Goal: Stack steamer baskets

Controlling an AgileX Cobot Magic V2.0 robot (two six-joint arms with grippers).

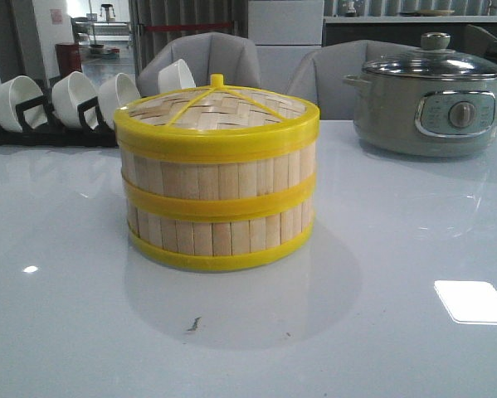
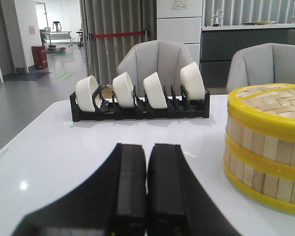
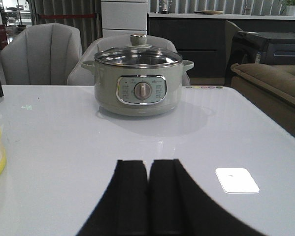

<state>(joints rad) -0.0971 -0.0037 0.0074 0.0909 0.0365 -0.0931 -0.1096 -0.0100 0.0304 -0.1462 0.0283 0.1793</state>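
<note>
In the front view, the two steamer baskets (image 1: pixel 217 206) stand one on top of the other in the middle of the white table (image 1: pixel 397 332). The upper basket sits straight on the lower one, and a yellow band marks the place where they meet. The woven lid (image 1: pixel 217 106) with its small yellow knob closes the top of the stack. Behind the stack on the left there is a black rack (image 1: pixel 32 128) with white bowls (image 1: pixel 74 98) standing on their edges. On the right, further back, stands a grey-green pot (image 1: pixel 435 112) with a glass cover. No gripper is visible in this view.

In the left wrist view, the left gripper (image 2: pixel 147 184) is closed and holds nothing; its two black fingers (image 2: pixel 130 187) touch each other along their length. It is above bare table, apart from the stack of baskets, which shows at the edge of the picture. The rack with four bowls is further away, near the far edge of the table.

In the right wrist view, the right gripper (image 3: pixel 148 194) is also closed and empty, with its fingers pressed together. The pot stands well apart in front of it. Only a small part of the baskets shows at the edge of the picture.
</note>
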